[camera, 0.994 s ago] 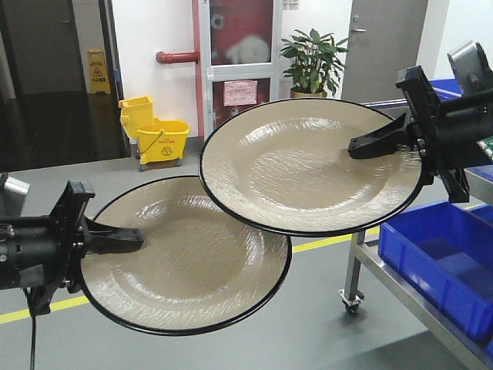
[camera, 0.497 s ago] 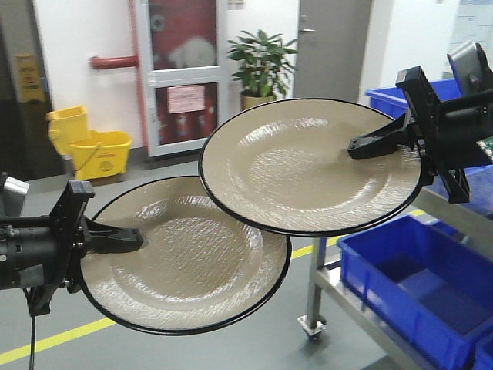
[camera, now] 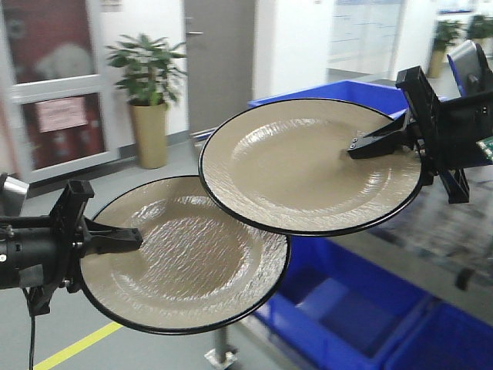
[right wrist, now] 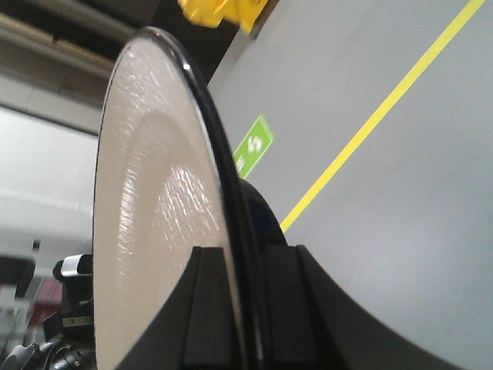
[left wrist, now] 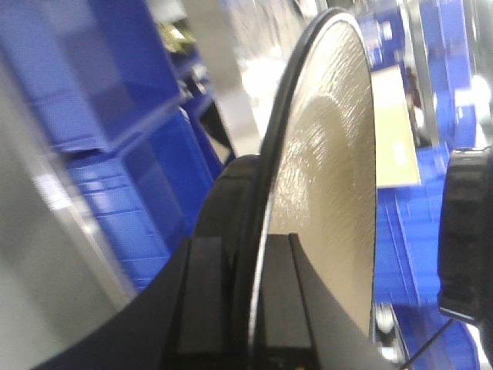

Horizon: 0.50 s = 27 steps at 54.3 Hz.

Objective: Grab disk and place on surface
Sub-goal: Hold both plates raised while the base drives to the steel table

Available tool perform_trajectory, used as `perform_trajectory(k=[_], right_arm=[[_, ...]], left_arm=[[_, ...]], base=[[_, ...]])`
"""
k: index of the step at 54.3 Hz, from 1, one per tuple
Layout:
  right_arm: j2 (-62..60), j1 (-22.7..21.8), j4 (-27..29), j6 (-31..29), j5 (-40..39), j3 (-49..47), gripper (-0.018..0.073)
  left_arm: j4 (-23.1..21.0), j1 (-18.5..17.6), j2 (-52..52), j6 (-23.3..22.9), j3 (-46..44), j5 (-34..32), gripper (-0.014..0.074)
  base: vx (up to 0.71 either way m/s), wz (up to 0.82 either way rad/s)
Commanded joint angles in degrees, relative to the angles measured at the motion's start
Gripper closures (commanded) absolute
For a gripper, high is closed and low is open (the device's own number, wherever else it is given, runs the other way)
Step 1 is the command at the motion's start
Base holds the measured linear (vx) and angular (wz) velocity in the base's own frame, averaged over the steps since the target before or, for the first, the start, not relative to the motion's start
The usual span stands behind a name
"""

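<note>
Disks first, since we've got two of them and both are up in the air. The left gripper (camera: 131,237) is clamped on the near-left rim of the lower disk (camera: 177,270), one finger on top of the rim and one underneath. The right gripper (camera: 358,146) pinches the right rim of the upper disk (camera: 308,166) the same way. Both disks are beige with a thin black edge and they are tilted, with their broad faces toward the front camera. Neither one rests on anything; only the grippers carry them.

From the front, the upper disk's lower-left edge covers the far-right part of the lower disk. We can't tell if they actually touch or just overlap in the view.

The left wrist view shows its disk (left wrist: 331,193) edge-on, with the rim wedged between the two dark fingers (left wrist: 204,293) of the left gripper (left wrist: 246,308) and blurry blue bins (left wrist: 123,116) behind. The right wrist view is the mirror of that. Its disk (right wrist: 154,216) runs edge-on into the right gripper (right wrist: 243,301), and beyond it are the grey floor (right wrist: 400,231), a yellow line (right wrist: 370,116) and a green marking (right wrist: 254,146).

Below and to the right of the disks, the front view has more blue bins (camera: 347,308), pretty smeared. A potted plant (camera: 150,77) stands against the back wall on the left.
</note>
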Motion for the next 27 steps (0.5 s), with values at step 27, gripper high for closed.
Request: perform_trajectory(k=[27], right_arm=[[-2.7, -0.2, 6.8, 0.2, -3.4, -2.2, 0.0564]], left_arm=[[-6.6, -0.2, -2.5, -0.9, -1.8, 0.6, 0.0598]], base=[[0.32, -0.75]])
